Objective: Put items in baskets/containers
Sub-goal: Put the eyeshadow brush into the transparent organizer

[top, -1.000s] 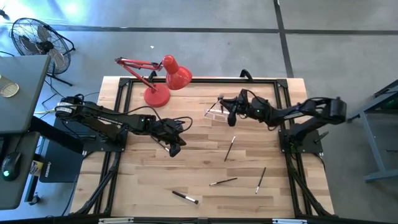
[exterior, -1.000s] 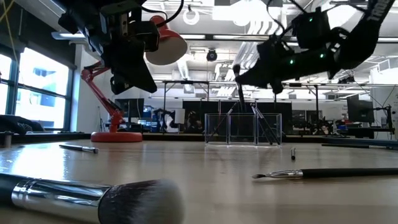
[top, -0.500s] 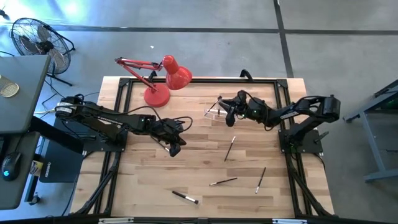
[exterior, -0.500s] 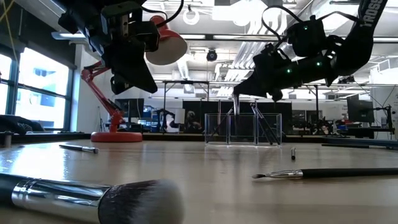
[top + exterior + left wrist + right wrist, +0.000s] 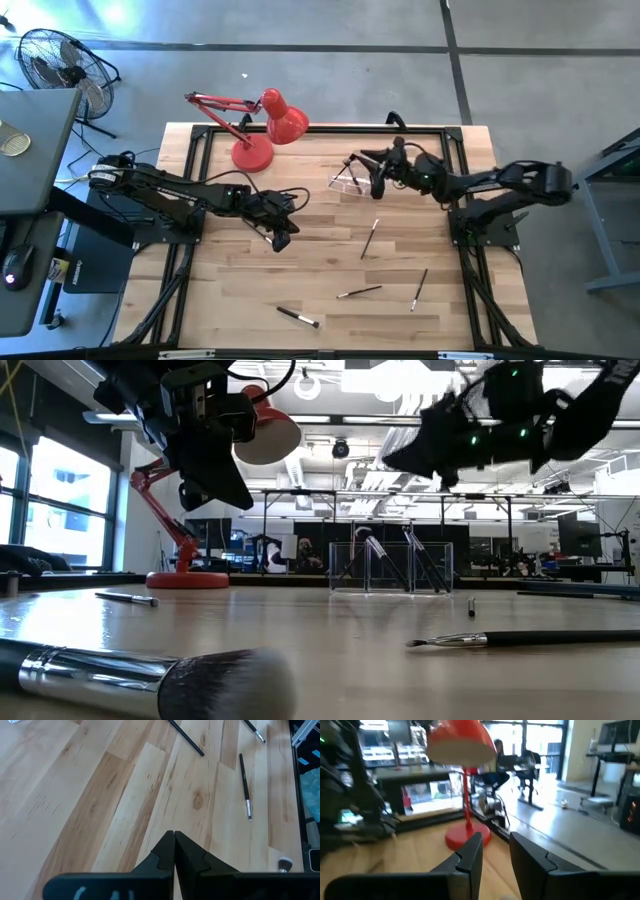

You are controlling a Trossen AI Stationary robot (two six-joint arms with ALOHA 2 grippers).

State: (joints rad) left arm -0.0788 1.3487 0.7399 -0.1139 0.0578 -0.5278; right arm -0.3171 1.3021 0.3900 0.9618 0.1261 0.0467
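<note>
The clear holder (image 5: 347,182) (image 5: 392,567) stands at the far middle of the table with several brushes (image 5: 417,561) leaning inside it. Above it, my right gripper (image 5: 370,172) (image 5: 495,842) is open with nothing between its fingers. More brushes lie flat on the wood: one mid-table (image 5: 369,238), two toward the near right (image 5: 359,292) (image 5: 419,288), and a thick one near the front edge (image 5: 298,316) (image 5: 150,680). My left gripper (image 5: 280,240) (image 5: 173,834) hangs shut and empty above the table's middle left.
A red desk lamp (image 5: 262,130) (image 5: 190,550) stands at the far left of the table, its shade (image 5: 462,745) facing my right gripper. A black frame (image 5: 300,130) runs around the table's edges. Bare wood lies between the two arms.
My right gripper has opened and let go of a brush it held upright over the clear holder. The brush has dropped in and now leans inside. The gripper has then risen above the holder.
</note>
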